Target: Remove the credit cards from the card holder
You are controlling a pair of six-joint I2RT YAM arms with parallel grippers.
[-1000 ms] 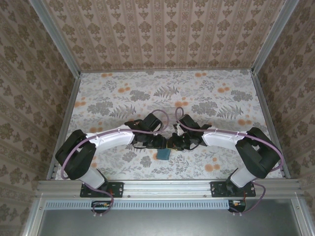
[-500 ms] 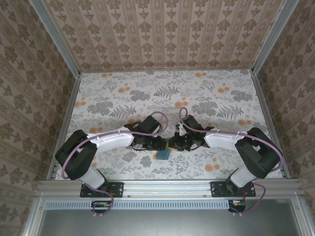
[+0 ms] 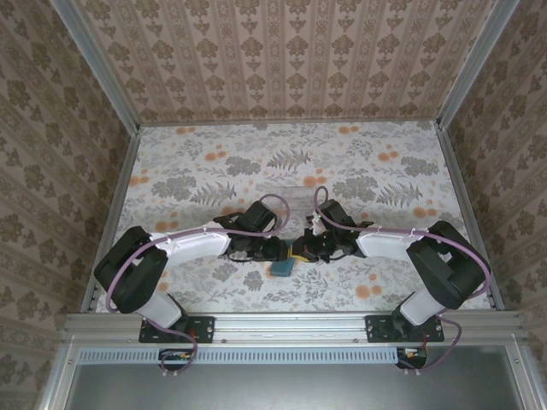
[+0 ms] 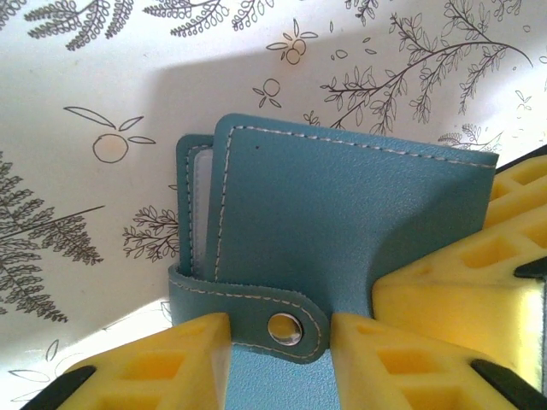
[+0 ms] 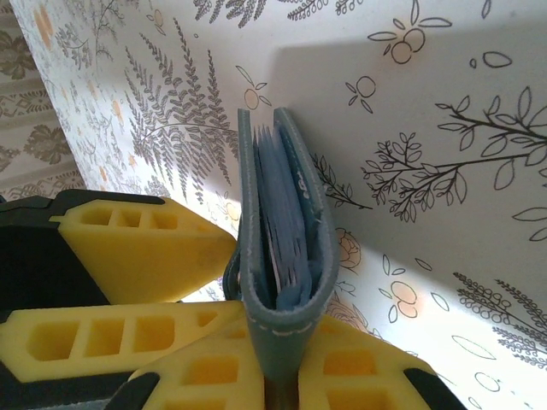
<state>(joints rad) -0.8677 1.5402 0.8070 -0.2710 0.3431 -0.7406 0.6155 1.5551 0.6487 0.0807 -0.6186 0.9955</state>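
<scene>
The card holder (image 4: 342,222) is a teal bifold with white stitching, held on edge above the table and closed by a strap with a metal snap (image 4: 287,328). My right gripper (image 5: 280,363) is shut on its spine, and one of its yellow fingers (image 4: 453,286) shows in the left wrist view. My left gripper (image 4: 280,346) is open, its two fingers flanking the snap strap close against the holder's face. Pale edges of the credit cards (image 4: 199,213) peek out between the panels, in blue sleeves (image 5: 286,222). In the top view the holder (image 3: 283,267) hangs between both grippers.
The floral tablecloth (image 3: 197,171) spreads out to grey side rails (image 3: 115,205). A clear plastic tray (image 3: 291,193) lies faintly visible just behind the grippers. Both arms reach inward and meet near the front centre of the table.
The left gripper has barely moved. The right gripper has turned slightly, and the holder is in nearly the same place.
</scene>
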